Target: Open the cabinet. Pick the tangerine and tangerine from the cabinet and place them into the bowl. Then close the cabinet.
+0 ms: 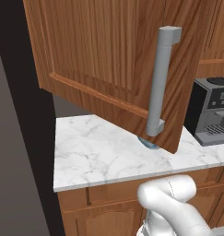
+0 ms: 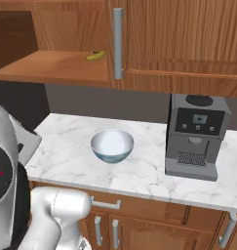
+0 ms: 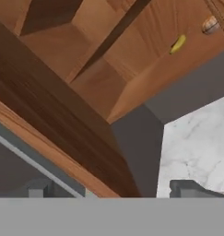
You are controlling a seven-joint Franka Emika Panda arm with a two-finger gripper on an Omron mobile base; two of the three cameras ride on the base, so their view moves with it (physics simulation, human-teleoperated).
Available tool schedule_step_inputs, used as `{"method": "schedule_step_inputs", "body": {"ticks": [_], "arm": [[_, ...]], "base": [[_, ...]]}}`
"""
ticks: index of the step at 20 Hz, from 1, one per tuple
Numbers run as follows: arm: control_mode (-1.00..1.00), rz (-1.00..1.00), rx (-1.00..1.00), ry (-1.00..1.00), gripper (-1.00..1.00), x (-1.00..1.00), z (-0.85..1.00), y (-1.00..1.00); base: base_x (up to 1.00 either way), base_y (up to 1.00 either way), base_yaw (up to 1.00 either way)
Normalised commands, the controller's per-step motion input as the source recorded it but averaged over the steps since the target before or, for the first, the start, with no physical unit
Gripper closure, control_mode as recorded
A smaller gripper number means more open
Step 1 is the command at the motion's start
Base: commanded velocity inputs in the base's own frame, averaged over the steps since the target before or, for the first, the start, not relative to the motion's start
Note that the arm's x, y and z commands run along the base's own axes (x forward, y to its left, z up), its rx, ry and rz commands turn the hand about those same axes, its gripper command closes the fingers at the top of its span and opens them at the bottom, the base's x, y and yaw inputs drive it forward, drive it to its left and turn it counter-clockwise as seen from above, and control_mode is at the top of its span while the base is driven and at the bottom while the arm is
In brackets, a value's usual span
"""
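The cabinet [image 2: 56,66] stands open on its left side. Its left door [image 1: 109,46] is swung out toward me, grey bar handle [image 1: 158,83] facing front. The right door [image 2: 188,34] is shut. In the hand view I look up into the open cabinet [image 3: 99,83], and the gripper [image 3: 113,191] is open, its two fingertips [image 3: 187,188] wide apart with nothing between them. A small round tan-orange thing [image 3: 210,25] sits deep on the shelf; I cannot tell whether it is a tangerine. The bowl [image 2: 112,145] sits empty on the counter below the cabinet, and its rim [image 1: 149,144] peeks out under the door.
A yellow banana [image 2: 94,56] lies on the cabinet shelf, also in the hand view [image 3: 178,44]. A grey coffee machine [image 2: 195,136] stands on the marble counter [image 2: 66,151] right of the bowl. A dark wall [image 1: 21,138] bounds the counter's left end.
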Motion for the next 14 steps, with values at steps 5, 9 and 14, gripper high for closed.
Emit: {"method": "schedule_step_inputs", "body": {"ticks": [5, 9, 14], "arm": [[-1.00, 0.22, 0.00, 0.10, -1.00, 0.28, -0.33, 0.38], [-1.00, 0.20, 0.00, 0.06, -1.00, 0.36, -0.31, 0.34], [-1.00, 0.18, 0.04, 0.07, -1.00, 0.61, -0.02, 0.09]], "base": [[0.00, 0.00, 0.00], [0.00, 0.00, 0.00], [0.00, 0.00, 0.00]]}}
